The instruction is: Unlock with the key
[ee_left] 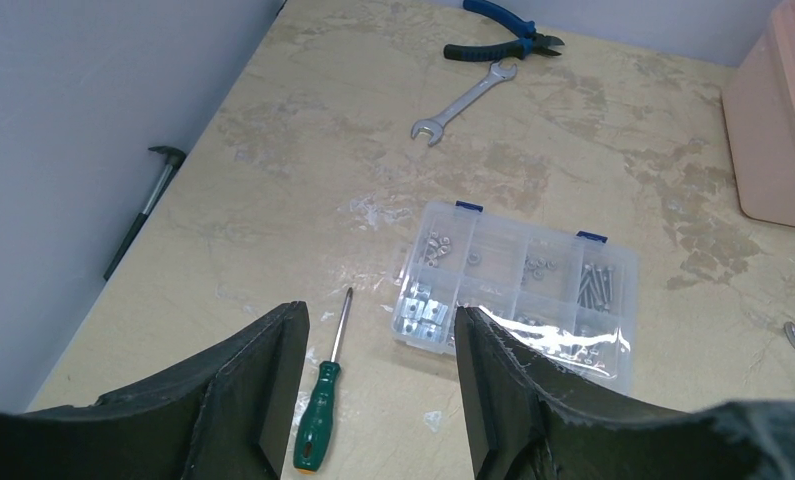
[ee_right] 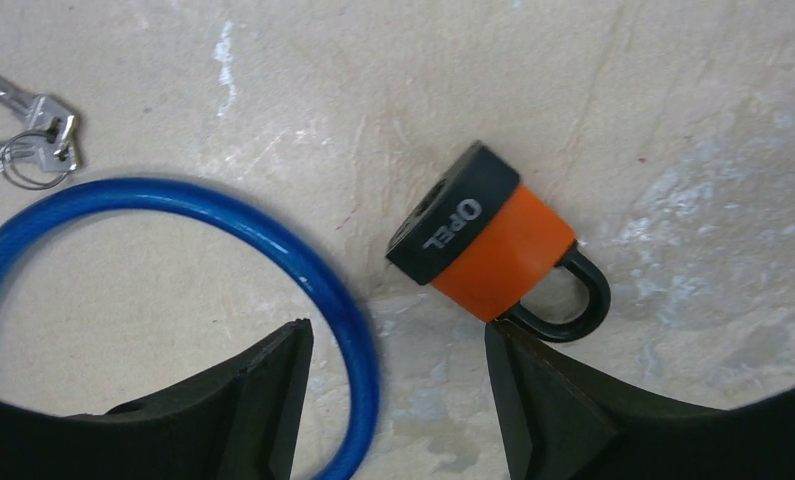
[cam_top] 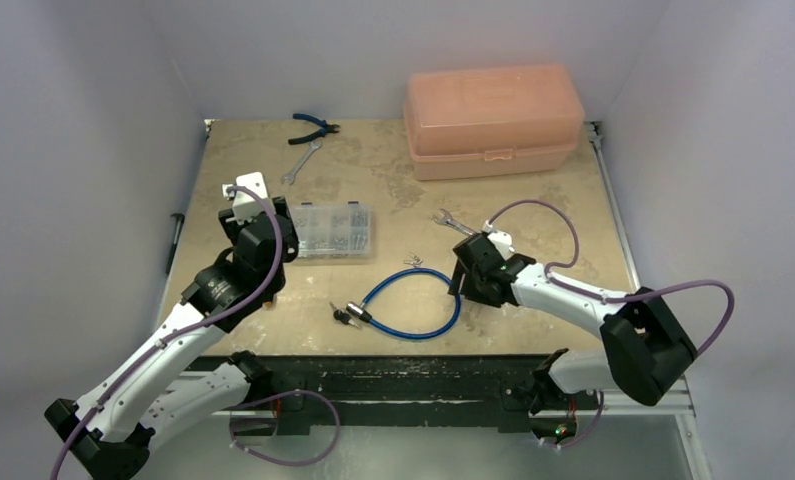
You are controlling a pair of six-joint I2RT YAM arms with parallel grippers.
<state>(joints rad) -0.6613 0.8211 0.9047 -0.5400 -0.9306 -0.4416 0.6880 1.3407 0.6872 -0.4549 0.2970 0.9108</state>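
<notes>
Tiny black-headed key [cam_top: 339, 312] lies on the table [cam_top: 393, 185] in the lower middle of the top view, bunched with a like one, just left of the metal end of the blue cable [cam_top: 423, 300]. It is well apart from both arms.

In the right wrist view the orange padlock [ee_right: 493, 250] lies on its side at centre. Its black end cap, lettered OPEL, points to the upper left and its black shackle to the lower right. The right gripper [ee_right: 395, 335] hangs over it with jaws spread and nothing between them. One fingertip overlaps the shackle in the frame, and contact cannot be judged. The cable curves across the left of that frame, with a bare silver key bunch [ee_right: 33, 135] at the upper left.

The left gripper [ee_left: 378, 320] is also spread wide and empty, above a green-handled screwdriver [ee_left: 323, 410] and a clear parts box [ee_left: 518, 290]. A wrench [ee_left: 463, 100] and blue pliers [ee_left: 503, 30] lie at the top of that frame, and a pink case [cam_top: 493, 120] stands at the table's far side
</notes>
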